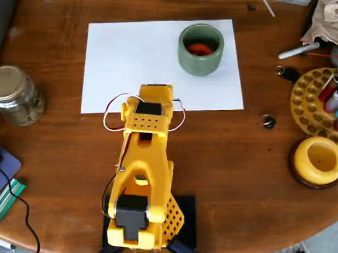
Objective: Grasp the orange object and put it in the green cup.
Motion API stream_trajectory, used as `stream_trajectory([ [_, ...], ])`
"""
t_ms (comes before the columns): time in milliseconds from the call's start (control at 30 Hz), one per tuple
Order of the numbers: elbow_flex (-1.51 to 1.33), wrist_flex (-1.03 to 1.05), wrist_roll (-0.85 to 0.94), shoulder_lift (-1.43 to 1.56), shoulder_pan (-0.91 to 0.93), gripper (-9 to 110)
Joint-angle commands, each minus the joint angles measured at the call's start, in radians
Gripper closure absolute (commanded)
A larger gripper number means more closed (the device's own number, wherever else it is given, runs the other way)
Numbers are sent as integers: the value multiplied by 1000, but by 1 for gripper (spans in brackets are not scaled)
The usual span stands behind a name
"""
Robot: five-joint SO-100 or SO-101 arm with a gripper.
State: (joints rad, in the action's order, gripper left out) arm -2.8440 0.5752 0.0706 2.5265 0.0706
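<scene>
Overhead view, single arm. Landmark taken: the green cup (201, 49), standing upright on the white paper sheet (132, 61), near that sheet's far right corner as the view shows it.

Orange object (198, 48) found inside the green cup, lying on the dark bottom, visible through the open mouth. Not touching any part of the arm. Long axis runs roughly left to right across the cup's inside, though too small to read its shape with certainty.

Gripper (155, 89) hidden beneath the folded yellow arm (142, 155); only the top of the wrist housing shows, at the near edge of the paper. Fingertips not seen. Cannot tell whether spread or pressed together. Nothing orange visible at the wrist, so judged empty.

Key relation: cup and its contents lie up and to the right of the wrist in this view, well apart from it, with bare paper between. Arm drawn in toward its own base (145, 231), pointing past the cup's left side, not at it.

Judgement: placement looks complete, the object resting within the cup walls. No further approach to the cup appears called for; remaining move judged to be settling the arm at rest. Risk low: cup clear of the arm's line.

Elsewhere, away from the cup: glass jar (13, 95) far to its left; yellow round holder (319, 160) to its lower right. Neither involved.
</scene>
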Motion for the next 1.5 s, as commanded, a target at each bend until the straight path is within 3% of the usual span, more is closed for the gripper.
stream_trajectory([
  [0,-67,31,9,103,-28,102],
  [133,-179,181,5,390,-57,102],
  [233,-255,425,2,735,-60,102],
  [533,-253,568,6,733,-87,102],
  [1467,-255,569,2,733,-81,102],
])
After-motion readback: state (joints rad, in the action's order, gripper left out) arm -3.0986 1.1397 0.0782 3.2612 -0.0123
